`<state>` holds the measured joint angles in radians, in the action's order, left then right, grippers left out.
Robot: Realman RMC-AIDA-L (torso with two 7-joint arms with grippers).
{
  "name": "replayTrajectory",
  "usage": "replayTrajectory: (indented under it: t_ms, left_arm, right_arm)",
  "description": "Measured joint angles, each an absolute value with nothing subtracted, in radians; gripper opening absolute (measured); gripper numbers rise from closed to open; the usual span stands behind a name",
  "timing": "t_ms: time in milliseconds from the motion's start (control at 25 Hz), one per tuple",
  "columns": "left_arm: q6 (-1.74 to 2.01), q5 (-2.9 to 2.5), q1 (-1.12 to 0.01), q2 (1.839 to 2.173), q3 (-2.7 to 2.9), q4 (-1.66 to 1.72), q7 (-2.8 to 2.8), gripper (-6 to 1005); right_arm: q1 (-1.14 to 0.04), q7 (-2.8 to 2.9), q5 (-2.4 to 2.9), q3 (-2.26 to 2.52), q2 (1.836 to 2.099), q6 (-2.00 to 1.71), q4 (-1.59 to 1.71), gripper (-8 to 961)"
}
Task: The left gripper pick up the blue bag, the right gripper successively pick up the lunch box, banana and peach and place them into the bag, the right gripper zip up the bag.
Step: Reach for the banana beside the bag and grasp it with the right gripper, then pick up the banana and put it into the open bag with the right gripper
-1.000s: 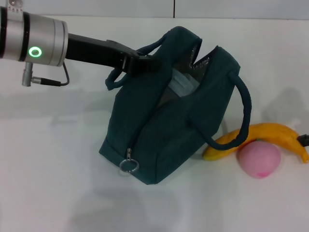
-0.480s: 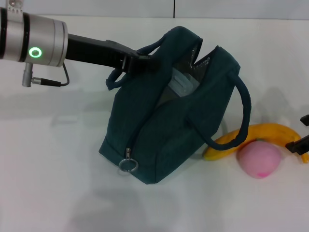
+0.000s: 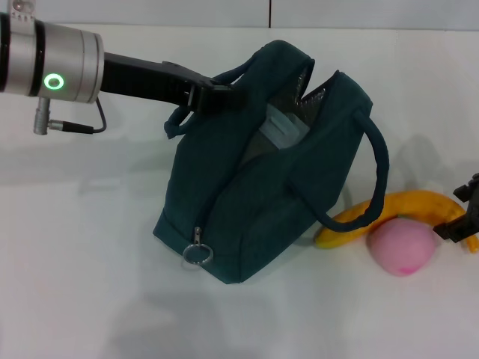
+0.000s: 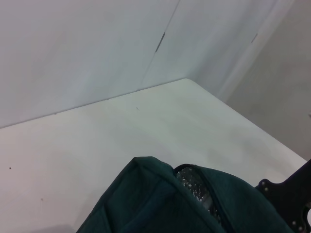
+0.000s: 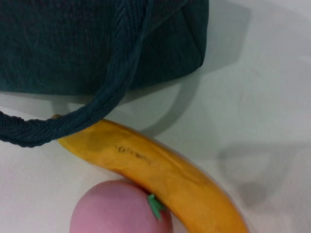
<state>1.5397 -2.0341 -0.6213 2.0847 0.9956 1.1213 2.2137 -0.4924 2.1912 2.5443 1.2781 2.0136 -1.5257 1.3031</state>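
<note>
While the left gripper (image 3: 213, 96) reaches in from the left with its fingers clamped on the fabric side of the blue bag (image 3: 254, 202), the bag stands tilted on the white table (image 3: 90, 284) with its top gaping, showing silvery lining. Inside that opening the lunch box (image 3: 283, 129) shows as a pale translucent shape. At the bag's lower front end hangs the zipper's metal ring pull (image 3: 197, 255). One of the bag's handles droops down to its right and lies across the near end of the banana (image 3: 419, 207), a contact the right wrist view shows plainly. The peach (image 3: 402, 247) sits just in front of the banana, touching it. The right gripper (image 3: 462, 217) enters at the right edge, over the banana's far end; its fingers are apart.
</note>
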Motion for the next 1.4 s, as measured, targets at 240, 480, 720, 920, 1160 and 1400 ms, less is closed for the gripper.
replayTrajectory:
  t_ms: [240,480,720,920,1160,1400]
  left_arm:
    - [1.539,-2.034,-0.619,2.085,0.996,1.121,2.212,61]
    - [1.539,-2.034,-0.62,2.085,0.996,1.121,2.211,62]
    - [1.539,-2.034,-0.62,2.084,0.996,1.121,2.211,62]
    - [1.54,-2.034,-0.62,2.083,0.996,1.121,2.21,62]
    - [1.54,-2.034,-0.62,2.083,0.996,1.122,2.211,62]
    - [1.54,-2.037,-0.613,2.081,0.995,1.124,2.216,62]
  right_arm:
    - [-0.502,2.196,2.553,1.282,2.014,-1.513,1.277,751]
    - [-0.506,2.198,2.573,1.282,2.014,-1.493,1.256,485]
    - [-0.508,2.198,2.573,1.275,2.012,-1.485,1.249,404]
    - [-0.505,2.198,2.61,1.208,2.012,-1.467,1.255,409]
    - [-0.469,2.183,2.626,1.111,2.004,-1.424,1.307,414]
    - [-0.381,2.094,2.56,1.046,2.017,-1.352,1.51,420]
